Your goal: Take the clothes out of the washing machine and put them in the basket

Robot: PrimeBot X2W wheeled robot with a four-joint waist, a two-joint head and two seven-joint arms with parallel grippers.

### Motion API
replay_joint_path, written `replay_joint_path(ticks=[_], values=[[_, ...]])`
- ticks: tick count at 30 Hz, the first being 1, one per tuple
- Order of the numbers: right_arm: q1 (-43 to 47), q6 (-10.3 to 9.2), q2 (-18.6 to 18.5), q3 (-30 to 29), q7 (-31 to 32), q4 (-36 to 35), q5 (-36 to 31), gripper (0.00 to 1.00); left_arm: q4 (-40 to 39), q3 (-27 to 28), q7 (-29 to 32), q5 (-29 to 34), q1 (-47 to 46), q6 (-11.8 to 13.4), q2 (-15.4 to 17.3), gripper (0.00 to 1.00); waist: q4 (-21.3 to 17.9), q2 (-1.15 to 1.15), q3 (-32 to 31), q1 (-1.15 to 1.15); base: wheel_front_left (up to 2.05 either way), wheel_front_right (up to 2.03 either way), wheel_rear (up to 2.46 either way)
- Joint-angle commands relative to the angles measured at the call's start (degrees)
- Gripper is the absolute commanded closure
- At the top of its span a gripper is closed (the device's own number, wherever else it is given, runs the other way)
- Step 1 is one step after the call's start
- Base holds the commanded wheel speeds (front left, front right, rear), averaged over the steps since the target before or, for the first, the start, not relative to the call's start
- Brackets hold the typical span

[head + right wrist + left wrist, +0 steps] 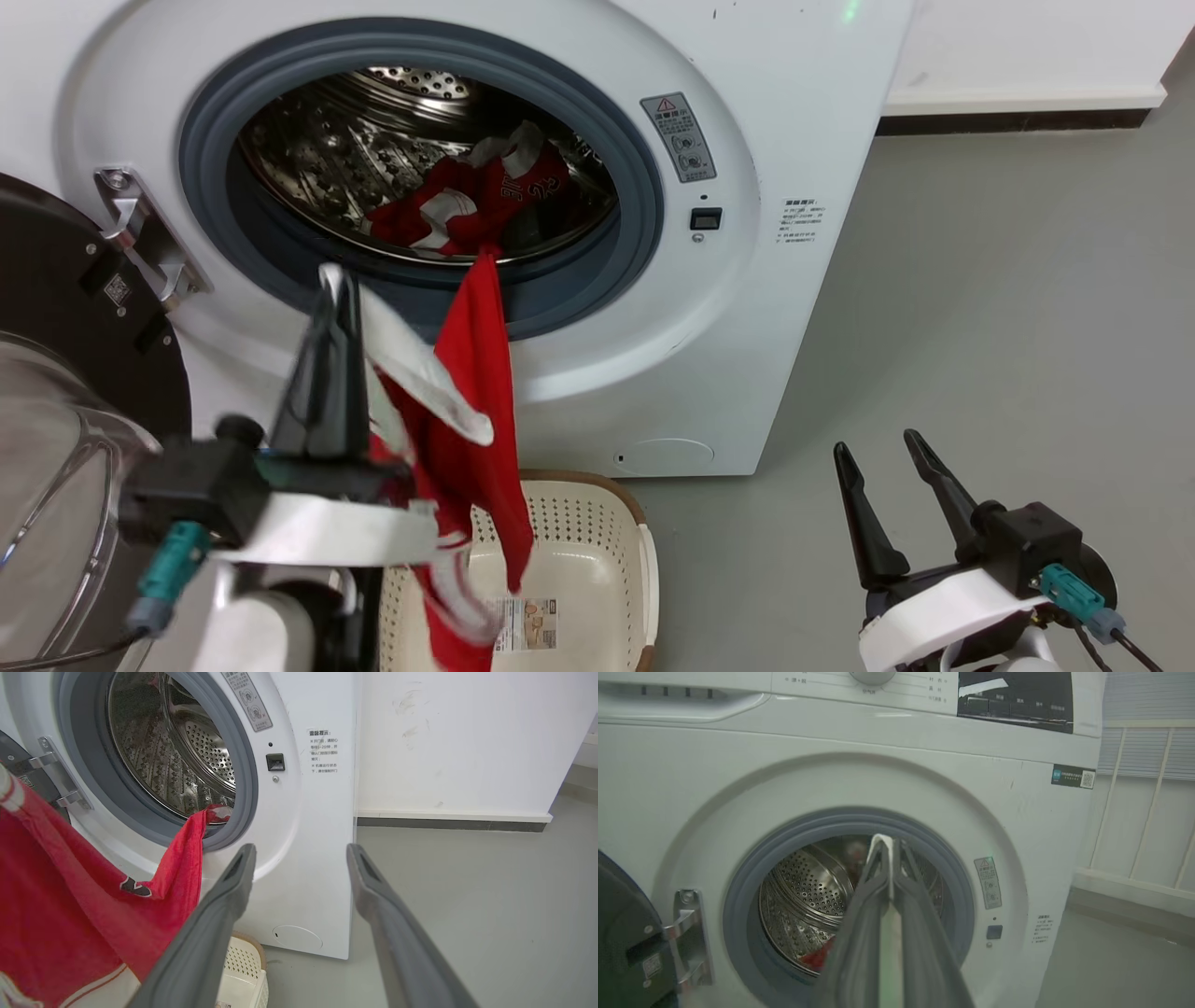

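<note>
One garment (476,373) pinched in left gripper (336,285), trailing from washing machine (747,308) above basket (647,569) | right gripper (878,445) spread

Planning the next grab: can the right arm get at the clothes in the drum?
Probably yes. The right gripper is open and empty, the door stands open at the left, and the clothes lie low in the drum. Only the red garment hanging from the left gripper crosses its lower rim.

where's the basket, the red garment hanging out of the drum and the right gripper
basket (583,532), head view, perforated inner back wall
red garment (481,373), head view, hanging red panel below the drum
right gripper (876,442), head view, midway between its open fingertips
</note>
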Motion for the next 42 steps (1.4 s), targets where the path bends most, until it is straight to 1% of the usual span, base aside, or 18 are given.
replay_joint_path(ticks=[1,7,14,19,23,25,28,31,36,42], values=[[0.0,-0.02,-0.1,0.1,0.2,-0.3,0.2,0.00,0.5,-0.1,-0.3,-0.4,0.6,0.3,-0.3,1.00,0.0,0.00,0.2,0.00,0.00,0.00,0.00],[-1.2,-0.02,-0.1,0.3,-0.1,-0.4,0.2,0.00,12.7,-1.0,-3.0,-3.1,4.1,-0.6,-2.1,1.00,0.0,0.00,2.5,0.00,0.00,0.00,0.00],[-3.1,-0.02,-0.1,1.1,-0.4,-0.2,0.5,0.00,29.0,-1.4,-5.8,-5.3,0.9,-1.9,-3.1,1.00,-0.3,0.00,6.7,0.00,0.00,0.00,0.00],[-5.0,-0.02,-0.1,1.4,-0.7,-0.7,0.2,0.00,41.3,-1.8,-6.5,-5.9,-4.3,-3.0,-3.5,1.00,-0.8,0.00,11.1,0.00,0.00,0.00,0.00],[-7.0,-0.02,-0.1,2.0,-0.9,-1.1,0.0,0.00,52.6,-1.6,-6.9,-6.3,-10.3,-3.9,-3.3,1.00,-1.7,0.00,15.6,0.00,0.00,0.00,0.00],[-8.1,-0.02,-0.1,2.3,-1.1,-1.3,0.1,0.00,58.2,-1.4,-7.2,-6.4,-13.7,-4.4,-2.8,1.00,-2.4,0.00,18.1,0.00,0.00,0.00,0.00],[-9.8,-0.02,-0.1,3.1,-1.3,-1.6,0.4,0.00,65.2,-0.7,-7.6,-6.8,-18.6,-4.7,-2.2,1.00,-3.8,0.00,22.2,0.00,0.00,0.00,0.00],[-11.5,-0.02,-0.1,3.4,-1.8,-1.8,0.7,0.00,70.6,-0.3,-8.0,-6.7,-23.4,-4.9,-1.5,1.00,-5.1,0.00,26.7,0.00,0.00,0.00,0.00],[-13.9,-0.02,0.0,4.1,-2.7,-1.9,1.1,0.00,76.9,0.7,-8.4,-7.1,-30.7,-4.3,-0.1,1.00,-6.9,0.00,34.0,0.00,0.00,0.00,0.00],[-16.1,-0.02,0.0,5.3,-3.8,-1.4,1.6,0.00,81.0,2.2,-8.7,-7.7,-36.0,-2.6,1.7,1.00,-8.5,0.00,38.8,0.00,0.00,0.00,0.00]])
